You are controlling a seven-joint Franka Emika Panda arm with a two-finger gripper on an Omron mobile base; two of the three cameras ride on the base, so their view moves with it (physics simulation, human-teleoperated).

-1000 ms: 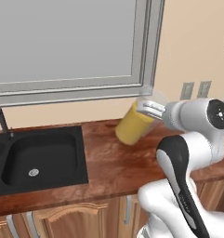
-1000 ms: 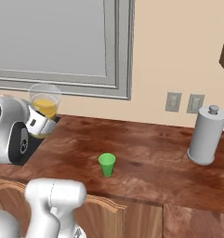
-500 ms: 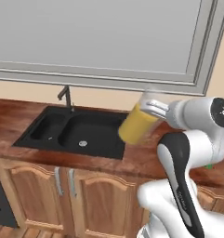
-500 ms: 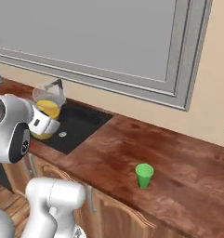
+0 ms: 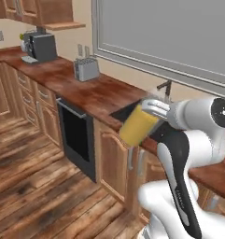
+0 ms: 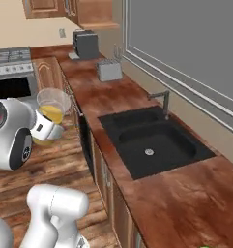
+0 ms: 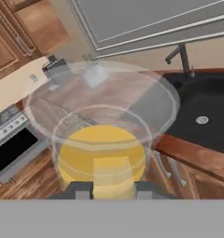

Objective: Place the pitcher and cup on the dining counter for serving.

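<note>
- The two-finger gripper (image 7: 106,189) on the white arm was clamped on the tall clear plastic pitcher of orange liquid (image 5: 137,125), its dark fingertips (image 7: 81,189) pressed to the handle on either side.
- The pitcher was carried off any surface, tilted, with its open rim pointing up and away from the gripper in the right base view (image 6: 52,112); the liquid filled roughly its lower half.
- In the hand view the gripper looked straight down the pitcher's mouth (image 7: 104,139) onto the orange surface.
- Behind the held pitcher, on the far side from the arm's base, lay the black sink basin (image 6: 154,145), sunk in the glossy reddish-brown sink counter (image 5: 93,93), with a dark curved tap (image 6: 162,99) at its back edge.
- Further along that counter, well apart from the gripper, stood a grey box-shaped toaster (image 5: 86,70), and beyond it a dark coffee machine (image 5: 39,46).
- Below the pitcher and gripper was brown plank flooring (image 5: 44,186); light wood cabinet doors (image 5: 111,161) fronted the counter just beside the pitcher.
- A steel-topped stove with a black oven door (image 6: 11,80) stood beyond the gripper at the counter's corner.
</note>
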